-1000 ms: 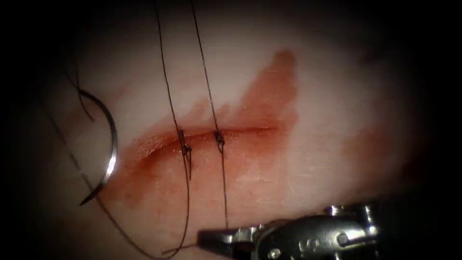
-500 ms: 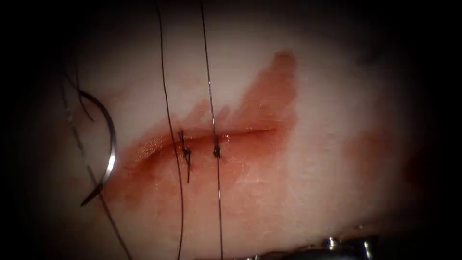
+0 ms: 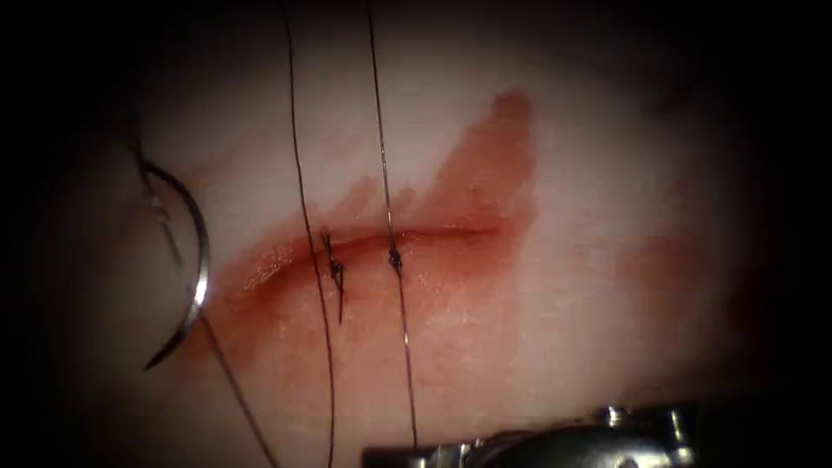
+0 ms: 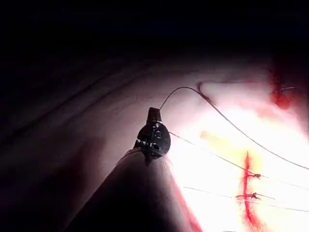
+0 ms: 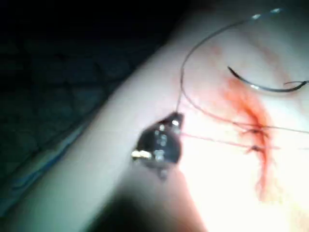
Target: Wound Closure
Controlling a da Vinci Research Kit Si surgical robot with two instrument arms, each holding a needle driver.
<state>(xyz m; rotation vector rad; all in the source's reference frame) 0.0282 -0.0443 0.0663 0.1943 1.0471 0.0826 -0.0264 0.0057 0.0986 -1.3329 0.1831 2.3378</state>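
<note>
Clearly the curved needle is parked: it lies flat on the tissue just left of the cut, its whole arc showing, so it is not in the tissue and neither tool holds it. Two strands of thread cross the cut near its middle, the right one with a small knot on the cut line, the left one passing just left of a separate knot with short cut tails, and red fluid stains the surface around and above the cut. Below the cut, the right claw meets the strand that runs down from the knot nearer the cut's right end, and we read it as closed on that thread. In the left wrist view the left claw looks narrow, with thread leaving its tip, so we judge it closed on thread too; which strand we cannot tell. With both ends held, we judge the work is at the knot. We would keep the pull level and opposed across the cut, so the knot seats flat on the cut line without lifting its edges, and keep the strands off the needle.
</note>
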